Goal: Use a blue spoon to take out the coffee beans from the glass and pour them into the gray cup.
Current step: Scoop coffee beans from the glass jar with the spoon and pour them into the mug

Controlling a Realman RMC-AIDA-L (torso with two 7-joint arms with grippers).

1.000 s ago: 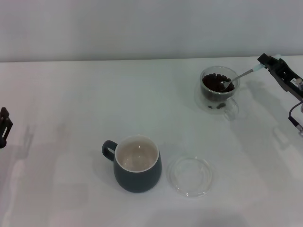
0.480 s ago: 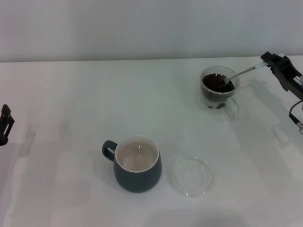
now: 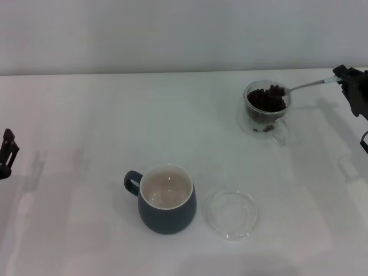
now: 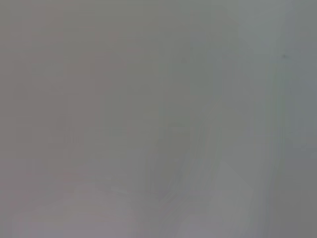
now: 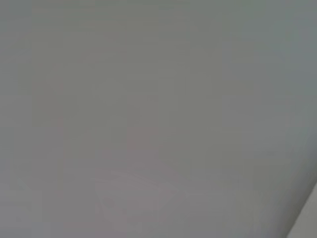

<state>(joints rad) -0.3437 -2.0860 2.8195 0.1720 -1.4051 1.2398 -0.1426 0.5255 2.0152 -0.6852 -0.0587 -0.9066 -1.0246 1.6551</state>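
Spoon higher now, beans aboard.

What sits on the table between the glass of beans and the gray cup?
Head view: the stretch from the glass down to the gray cup is bare white table. The clear saucer lies beside the cup, off that line.

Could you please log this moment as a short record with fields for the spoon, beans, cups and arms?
blue spoon: held at its handle by the right end effector, bowl raised at the glass rim, loaded with beans
coffee beans: mostly in the glass
glass: far right of the table
gray cup: near centre, no beans inside, handle toward the robot's left
saucer: flat, clear, beside the gray cup
left end effector: at the left edge, away from the work
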